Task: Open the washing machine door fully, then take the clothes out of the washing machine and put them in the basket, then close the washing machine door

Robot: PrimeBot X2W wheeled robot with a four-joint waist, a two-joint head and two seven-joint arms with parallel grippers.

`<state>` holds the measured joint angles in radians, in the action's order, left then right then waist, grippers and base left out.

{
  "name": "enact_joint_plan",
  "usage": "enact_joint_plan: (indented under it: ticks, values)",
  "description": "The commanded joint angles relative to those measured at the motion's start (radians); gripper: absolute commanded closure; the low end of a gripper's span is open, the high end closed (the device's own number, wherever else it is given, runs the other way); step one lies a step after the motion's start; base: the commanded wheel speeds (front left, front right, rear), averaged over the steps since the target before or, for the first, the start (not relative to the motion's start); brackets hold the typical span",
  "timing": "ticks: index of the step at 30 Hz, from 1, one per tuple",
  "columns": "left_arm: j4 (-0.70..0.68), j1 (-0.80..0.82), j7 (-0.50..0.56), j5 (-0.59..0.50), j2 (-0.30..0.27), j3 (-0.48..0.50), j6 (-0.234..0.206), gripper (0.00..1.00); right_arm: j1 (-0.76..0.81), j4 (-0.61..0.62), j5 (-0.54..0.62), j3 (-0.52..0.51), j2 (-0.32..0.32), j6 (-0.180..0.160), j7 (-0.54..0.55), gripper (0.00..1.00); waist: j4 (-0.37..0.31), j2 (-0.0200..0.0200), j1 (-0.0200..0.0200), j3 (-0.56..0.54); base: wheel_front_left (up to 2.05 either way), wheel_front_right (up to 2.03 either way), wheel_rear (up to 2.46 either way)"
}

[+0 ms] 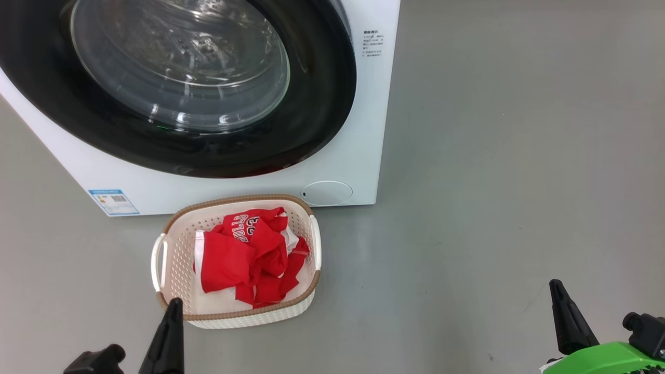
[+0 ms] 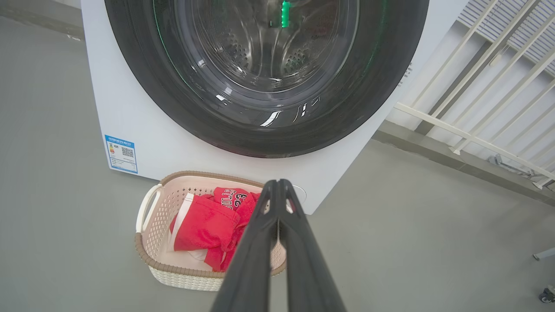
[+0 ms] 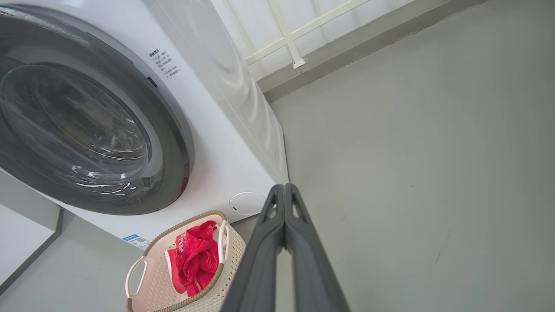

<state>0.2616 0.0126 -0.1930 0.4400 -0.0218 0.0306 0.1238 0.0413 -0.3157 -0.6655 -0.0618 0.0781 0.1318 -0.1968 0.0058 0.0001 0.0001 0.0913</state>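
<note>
One washer (image 1: 358, 130), its one door (image 1: 322, 104) shut. One basket (image 1: 171, 259) sits on the floor (image 1: 493, 182) just in front, holding one red pile of clothes (image 1: 244, 254). The left pincer (image 2: 277, 182) and right pincer (image 3: 285, 185) are clenched, empty.

Red clothes (image 1: 249, 257) with white lettering; cream perforated basket (image 1: 174, 254), brown rim; white washing machine (image 1: 249, 187).

The basket (image 1: 174, 259) sits on the floor (image 1: 493, 182) just in front of the washing machine (image 1: 363, 130), below the washing machine door (image 1: 311, 104), with the clothes (image 1: 244, 259) inside it, the left gripper (image 1: 174, 306) by its near left corner and the right gripper (image 1: 558, 288) well off to the right.
</note>
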Motion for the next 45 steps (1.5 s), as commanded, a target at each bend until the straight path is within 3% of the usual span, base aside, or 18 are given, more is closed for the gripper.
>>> enact_joint_plan:
  ticks: [1,45]
  values:
    - [-0.021,0.019,0.005,0.019,-0.013,0.011,0.001,1.0,-0.026,0.027,-0.017,-0.006,0.009,0.0,0.005,1.0,0.0,-0.0001,-0.0001,-0.001,0.0,0.0,0.0]
    - [-0.02,0.051,0.131,0.516,-0.023,0.038,0.004,1.0,-0.078,0.046,-0.418,-0.021,-0.003,-0.001,0.132,1.0,-0.003,-0.0001,-0.0001,-0.038,0.0,0.0,0.0]
